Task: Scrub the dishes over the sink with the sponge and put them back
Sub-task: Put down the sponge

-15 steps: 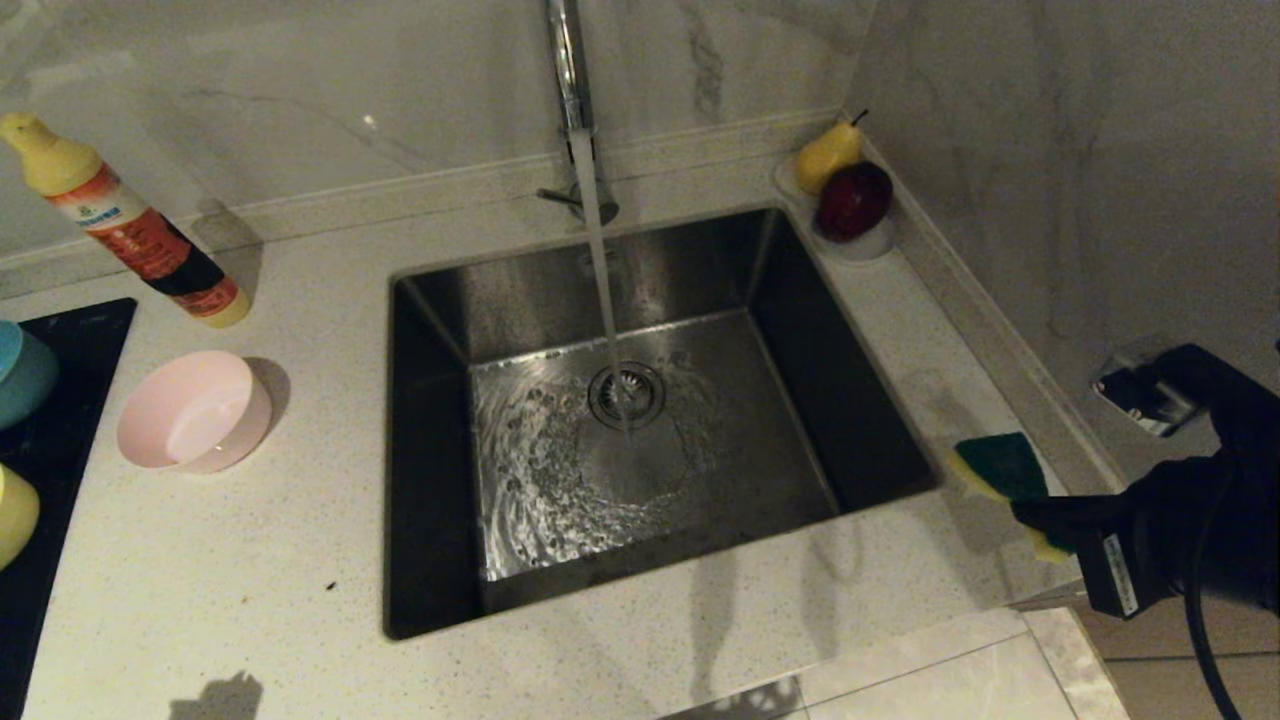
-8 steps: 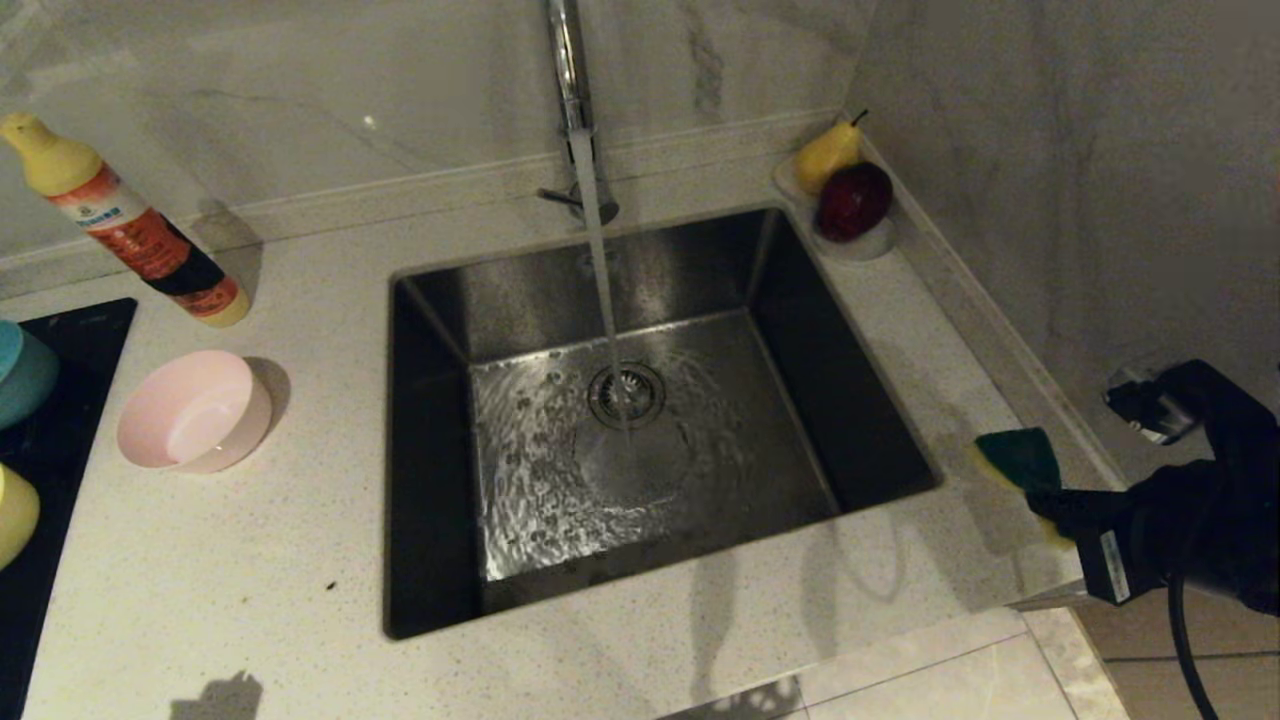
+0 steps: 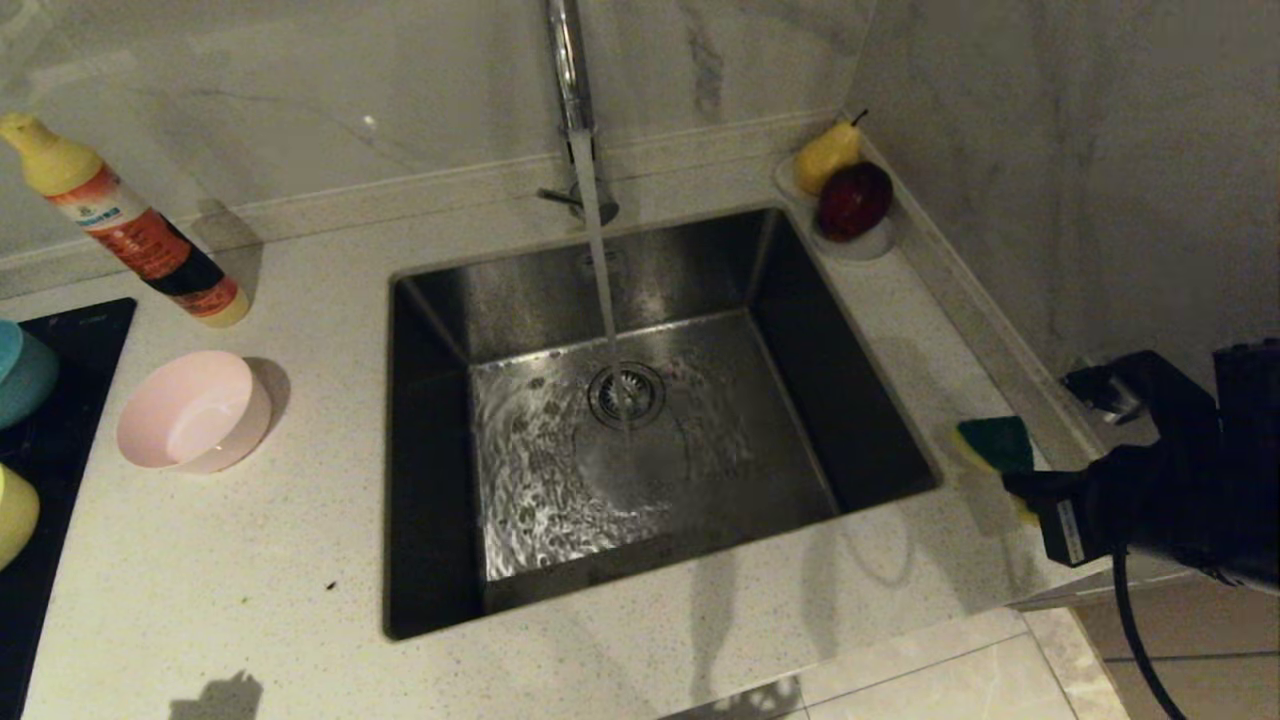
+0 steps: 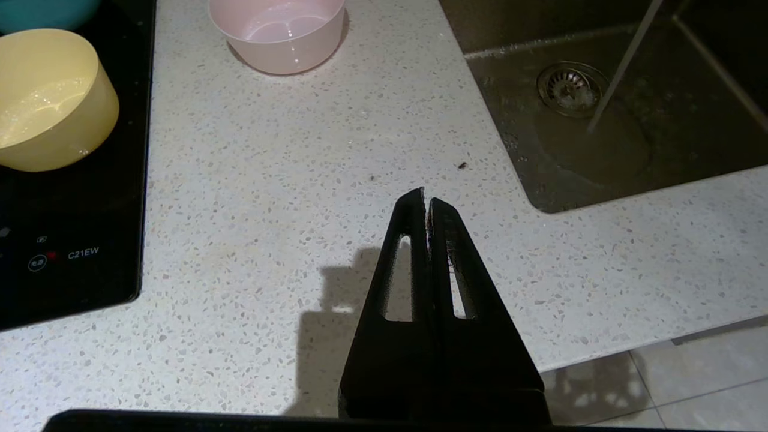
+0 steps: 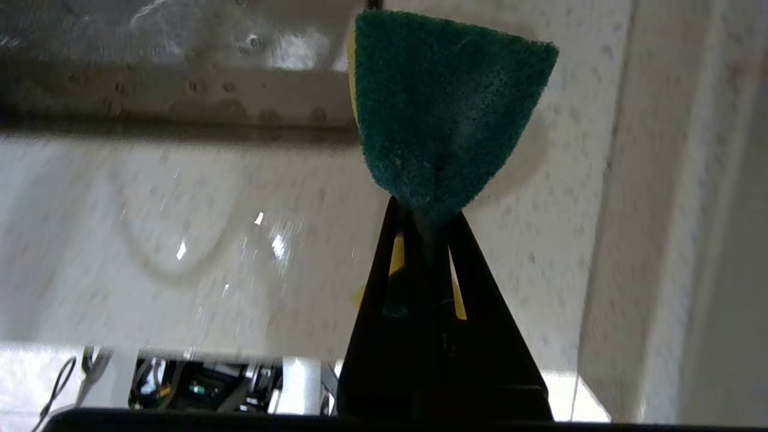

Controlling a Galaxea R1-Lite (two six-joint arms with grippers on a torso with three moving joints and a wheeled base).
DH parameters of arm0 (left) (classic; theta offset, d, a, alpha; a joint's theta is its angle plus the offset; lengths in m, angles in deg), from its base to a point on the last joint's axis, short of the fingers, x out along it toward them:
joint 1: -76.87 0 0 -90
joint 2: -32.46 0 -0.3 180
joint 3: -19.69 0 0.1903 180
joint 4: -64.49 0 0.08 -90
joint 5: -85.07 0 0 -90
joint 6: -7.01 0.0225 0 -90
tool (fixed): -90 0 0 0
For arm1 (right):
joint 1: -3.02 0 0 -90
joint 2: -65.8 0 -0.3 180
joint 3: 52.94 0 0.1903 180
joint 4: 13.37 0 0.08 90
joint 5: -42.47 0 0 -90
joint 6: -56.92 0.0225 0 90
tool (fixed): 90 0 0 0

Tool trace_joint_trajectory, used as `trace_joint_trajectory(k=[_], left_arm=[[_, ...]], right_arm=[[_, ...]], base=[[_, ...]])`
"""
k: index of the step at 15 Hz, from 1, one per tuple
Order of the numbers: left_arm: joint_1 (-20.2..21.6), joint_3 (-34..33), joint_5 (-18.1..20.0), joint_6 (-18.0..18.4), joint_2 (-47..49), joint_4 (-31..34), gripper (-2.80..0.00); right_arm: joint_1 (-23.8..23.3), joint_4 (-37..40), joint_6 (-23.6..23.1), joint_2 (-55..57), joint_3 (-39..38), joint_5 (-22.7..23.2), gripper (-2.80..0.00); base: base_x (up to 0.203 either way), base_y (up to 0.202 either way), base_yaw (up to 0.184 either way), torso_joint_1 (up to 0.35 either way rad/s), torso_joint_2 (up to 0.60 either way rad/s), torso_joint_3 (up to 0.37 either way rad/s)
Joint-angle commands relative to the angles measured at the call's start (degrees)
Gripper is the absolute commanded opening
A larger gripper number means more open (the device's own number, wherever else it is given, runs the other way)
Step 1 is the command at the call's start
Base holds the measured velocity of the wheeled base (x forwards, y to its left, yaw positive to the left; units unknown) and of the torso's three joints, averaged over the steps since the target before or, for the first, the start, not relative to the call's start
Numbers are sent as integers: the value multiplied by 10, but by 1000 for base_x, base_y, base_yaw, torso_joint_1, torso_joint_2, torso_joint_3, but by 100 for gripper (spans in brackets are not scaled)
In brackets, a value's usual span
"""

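The sponge (image 3: pixel 990 443), green face up with a yellow edge, hangs above the counter just right of the sink (image 3: pixel 700 270). My right gripper (image 3: pixel 1012 482) is shut on it; in the right wrist view the sponge (image 5: pixel 447 102) sticks out past the pinching right gripper (image 5: pixel 425 217). Water runs from the tap (image 3: pixel 568 80) into the sink. The pink bowl (image 3: pixel 193 412) stands on the counter left of the sink. The blue bowl (image 3: pixel 20 370) and yellow bowl (image 3: pixel 14 515) stand on the black hob. My left gripper (image 4: pixel 426 201) is shut and empty, parked over the counter near its front edge.
A detergent bottle (image 3: pixel 130 225) leans at the back left. A white dish (image 3: pixel 868 243) with a pear and an apple stands in the back right corner. The black hob (image 3: pixel 60 440) lies at the far left. A marble wall runs close along the right.
My right arm carried the sponge a little toward the right wall, then back toward the sink's right rim and slightly farther away. The left arm has not moved.
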Motion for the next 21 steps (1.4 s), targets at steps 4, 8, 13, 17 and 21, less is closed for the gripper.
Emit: trace_joint_trajectory(k=[4,8,13,17,21], left_arm=[[0,-23,0,0,1,0,-280],[0,-23,0,1,0,0,-280],[0,-23,0,0,1,0,-280],[0,-23,0,1,0,0,-280],[0,-23,0,0,1,0,-280]], right_arm=[[-10,-74,0,81,11,-6,-280],[-10,-77,6,109,38,-28,-280],[-10,-80,10,118,60,-38,-280],[-8,-80,19,130,76,-42,-280],[-6,-80,20,134,85,-55,0]], base=[[0,0,0,0,0,0],[0,0,0,0,0,0],[0,0,0,0,0,0],[0,0,0,0,0,0],[0,0,0,0,0,0]])
